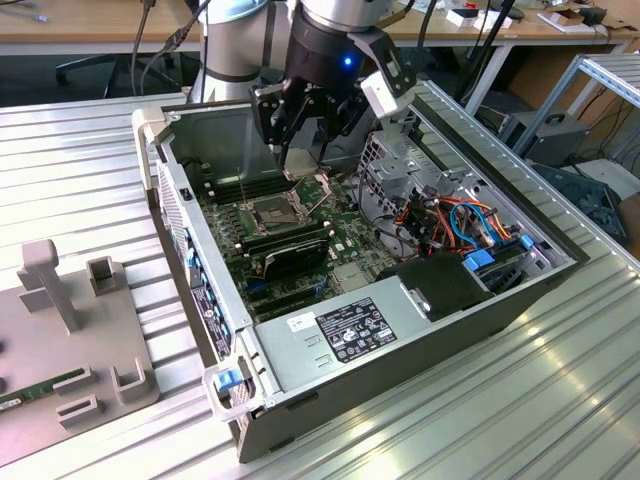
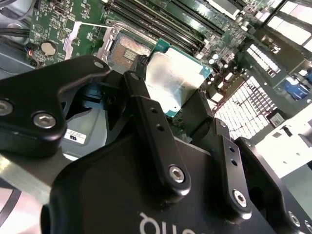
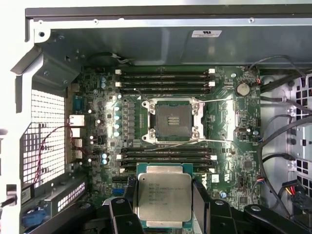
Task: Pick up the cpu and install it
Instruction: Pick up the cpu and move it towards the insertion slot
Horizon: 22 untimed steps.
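Black fingers (image 2: 141,97) of the gripper (image 2: 171,100) sit closest in both wrist views, the jaws clamped on two opposite edges of the cpu (image 2: 173,80), whose dull silver face is turned toward the cameras. Seen in the first wrist view, the cpu (image 3: 163,196) is held level in the gripper (image 3: 163,200) above the motherboard (image 3: 97,122). It is apart from the socket (image 3: 173,121), over the memory slots (image 3: 168,157) that run just beside the socket. More long slots lie on the socket's opposite side. The socket's dark pin field is uncovered. Looking at the exterior view, the hinged metal frame (image 1: 314,190) stands tilted up at one edge of the socket (image 1: 272,211). The gripper (image 1: 300,150) hovers above the socket there, inside the open computer case (image 1: 400,380). A round coin cell (image 3: 242,88) sits on the motherboard near the socket, past one end of those farther slots.
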Each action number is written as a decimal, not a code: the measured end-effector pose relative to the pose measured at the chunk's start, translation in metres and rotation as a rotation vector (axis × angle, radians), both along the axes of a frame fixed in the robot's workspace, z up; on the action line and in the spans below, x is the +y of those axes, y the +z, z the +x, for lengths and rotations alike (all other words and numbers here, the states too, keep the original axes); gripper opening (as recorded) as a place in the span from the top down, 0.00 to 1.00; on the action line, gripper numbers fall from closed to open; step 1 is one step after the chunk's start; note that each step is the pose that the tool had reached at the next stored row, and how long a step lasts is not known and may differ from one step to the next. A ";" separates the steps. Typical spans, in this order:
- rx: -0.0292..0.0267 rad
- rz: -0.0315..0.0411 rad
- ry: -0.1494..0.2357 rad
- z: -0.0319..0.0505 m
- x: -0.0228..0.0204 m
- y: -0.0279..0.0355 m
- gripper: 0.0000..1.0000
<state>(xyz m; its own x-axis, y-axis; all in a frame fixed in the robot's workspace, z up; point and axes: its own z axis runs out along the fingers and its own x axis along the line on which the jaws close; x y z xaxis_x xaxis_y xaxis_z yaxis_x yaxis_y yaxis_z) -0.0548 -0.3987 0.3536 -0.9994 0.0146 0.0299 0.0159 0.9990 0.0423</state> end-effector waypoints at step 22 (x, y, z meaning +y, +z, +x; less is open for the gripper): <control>0.0000 0.0000 -0.002 0.0020 0.0470 -0.0440 0.46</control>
<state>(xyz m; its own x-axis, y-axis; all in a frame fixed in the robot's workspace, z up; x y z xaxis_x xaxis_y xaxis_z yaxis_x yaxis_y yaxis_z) -0.0528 -0.3516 0.3096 -0.9994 0.0164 0.0299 0.0177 0.9990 0.0423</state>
